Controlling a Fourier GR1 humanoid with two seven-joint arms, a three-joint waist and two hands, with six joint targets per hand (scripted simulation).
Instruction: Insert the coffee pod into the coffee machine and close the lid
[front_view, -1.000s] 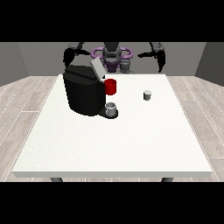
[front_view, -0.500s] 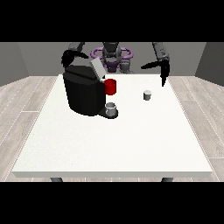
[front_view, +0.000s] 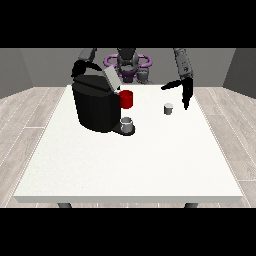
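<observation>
Grey walls and pale wood flooring surround a large white counter (front_view: 130, 160), with the robot (front_view: 128, 62) standing behind its far edge. Taking the coffee machine (front_view: 96, 106) as the landmark: it is a black unit standing on the counter's far left part. The hand at the view's left (front_view: 79, 68) sits just above and behind the machine's top left corner; whether its fingers are wide or curled cannot be told. The machine's grey lid (front_view: 111, 78) is raised, tilted up from the top right of the body. A red part (front_view: 126, 99) projects from the machine's right side, and a small grey cup (front_view: 127, 123) stands on the machine's base below it. The coffee pod (front_view: 168, 108), small and pale, stands on the counter well to the right of the machine, untouched. The hand at the view's right (front_view: 183, 90) hangs just right of and above the pod, fingers spread wide and straight, holding nothing.
</observation>
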